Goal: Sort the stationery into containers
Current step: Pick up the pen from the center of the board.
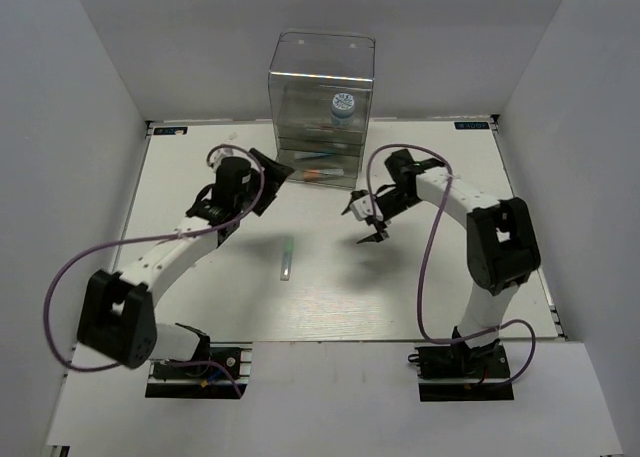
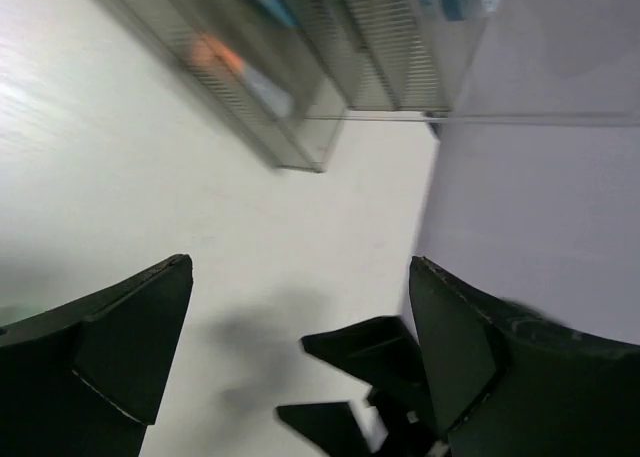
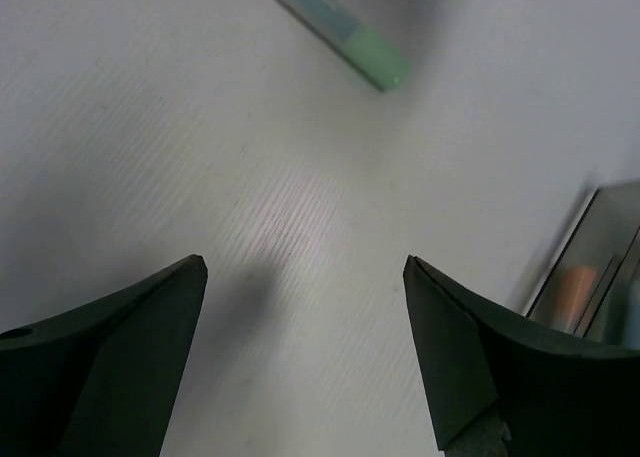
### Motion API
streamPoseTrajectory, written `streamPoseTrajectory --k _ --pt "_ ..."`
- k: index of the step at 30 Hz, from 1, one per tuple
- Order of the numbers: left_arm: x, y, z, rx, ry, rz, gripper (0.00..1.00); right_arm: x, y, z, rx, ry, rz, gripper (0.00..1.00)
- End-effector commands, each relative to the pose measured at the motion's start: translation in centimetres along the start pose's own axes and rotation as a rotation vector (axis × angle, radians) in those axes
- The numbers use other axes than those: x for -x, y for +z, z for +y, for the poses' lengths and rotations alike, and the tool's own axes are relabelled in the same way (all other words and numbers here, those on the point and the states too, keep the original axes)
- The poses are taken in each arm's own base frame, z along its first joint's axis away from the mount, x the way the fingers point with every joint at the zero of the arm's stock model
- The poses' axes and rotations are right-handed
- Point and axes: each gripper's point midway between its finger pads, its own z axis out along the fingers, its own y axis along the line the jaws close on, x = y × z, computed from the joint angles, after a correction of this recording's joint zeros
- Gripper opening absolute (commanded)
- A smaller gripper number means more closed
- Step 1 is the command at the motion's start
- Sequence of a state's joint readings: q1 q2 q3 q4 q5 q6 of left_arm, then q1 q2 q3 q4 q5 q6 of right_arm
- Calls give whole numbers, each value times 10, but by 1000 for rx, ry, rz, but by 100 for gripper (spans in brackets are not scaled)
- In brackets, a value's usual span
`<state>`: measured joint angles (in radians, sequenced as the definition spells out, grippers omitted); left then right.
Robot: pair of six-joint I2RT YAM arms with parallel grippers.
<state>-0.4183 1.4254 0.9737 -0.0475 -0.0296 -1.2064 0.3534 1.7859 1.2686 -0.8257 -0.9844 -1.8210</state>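
The clear drawer cabinet (image 1: pixel 322 97) stands at the back middle. A blue-white roll (image 1: pixel 343 107) sits in an upper drawer, and an orange-capped marker (image 1: pixel 316 175) lies in a lower one. A mint-green marker (image 1: pixel 287 259) lies on the table between the arms. My left gripper (image 1: pixel 272 175) is open and empty, just left of the cabinet's lower drawers (image 2: pixel 300 87). My right gripper (image 1: pixel 366 223) is open and empty above the table, right of the green marker (image 3: pixel 345 35). The cabinet's corner (image 3: pixel 600 257) shows at the right of the right wrist view.
White walls close in the table on three sides. The right gripper's fingers (image 2: pixel 365 372) show low in the left wrist view. Purple cables loop off both arms.
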Motion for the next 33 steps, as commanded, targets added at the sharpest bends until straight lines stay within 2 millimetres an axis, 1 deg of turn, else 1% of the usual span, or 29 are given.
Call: streamPoseTrajectory --k 1,2,3,4,5,6,7,8,9,10,11,12,13,15,16,17,18,19,20,22,24,25,26,27,28,29,30,31,33 --pt "14 -40 64 191 199 -88 99 24 25 -17 107 -214 10 84" --pt "14 -58 76 226 204 -100 99 17 42 -13 158 -202 20 76" --pt "13 -60 93 285 213 -103 99 22 53 -13 188 -216 16 70" --pt "25 -76 93 292 215 -162 99 32 54 -35 175 -264 36 64" --pt "23 -86 111 357 219 -162 99 18 67 -29 220 -220 46 53" --pt "27 -95 113 370 222 -181 99 28 83 -28 253 -249 45 48" --pt "34 -107 115 378 197 -230 99 36 85 -45 235 -268 54 45" --pt "34 -113 124 397 202 -236 99 24 96 -41 262 -244 63 38" --pt "32 -121 132 422 195 -238 99 33 109 -41 287 -273 65 37" --pt "33 -126 135 428 177 -253 99 33 113 -42 293 -288 72 37" --pt "31 -131 142 438 168 -250 99 31 124 -37 316 -288 72 35" --pt "30 -141 145 438 157 -252 99 31 132 -34 338 -311 92 35" --pt "31 -146 146 438 149 -265 99 33 139 -32 349 -330 95 37" --pt "27 -156 161 473 128 -265 99 28 146 -28 365 -333 114 42" --pt "30 -162 157 452 115 -286 99 34 154 -26 372 -355 109 44" --pt "28 -164 161 455 103 -286 99 30 157 -25 378 -344 121 44" --pt "27 -167 165 459 104 -285 99 30 160 -24 380 -344 122 48" --pt "27 -170 165 456 92 -288 99 33 168 -24 378 -364 127 49" --pt "28 -172 162 438 87 -296 99 31 171 -24 374 -342 134 49" --pt "27 -175 165 449 81 -292 99 31 183 -30 351 -350 147 53" --pt "26 -176 167 459 84 -288 99 30 191 -31 359 -364 172 54" --pt "26 -176 167 459 84 -288 99 24 193 -29 374 -367 182 54" --pt "25 -177 169 468 86 -284 99 24 196 -24 401 -377 187 54" --pt "25 -177 169 468 86 -284 99 24 197 -26 410 -420 196 54" --pt "25 -177 169 468 86 -284 99 16 200 -20 436 -419 211 54" --pt "25 -177 169 468 86 -284 99 15 201 -13 465 -424 218 55" --pt "26 -178 168 460 84 -288 99 13 200 -13 476 -447 218 55" --pt "25 -179 170 468 76 -286 99 8 203 -7 500 -466 217 55" --pt "26 -181 168 457 73 -291 99 4 200 1 548 -478 229 55"
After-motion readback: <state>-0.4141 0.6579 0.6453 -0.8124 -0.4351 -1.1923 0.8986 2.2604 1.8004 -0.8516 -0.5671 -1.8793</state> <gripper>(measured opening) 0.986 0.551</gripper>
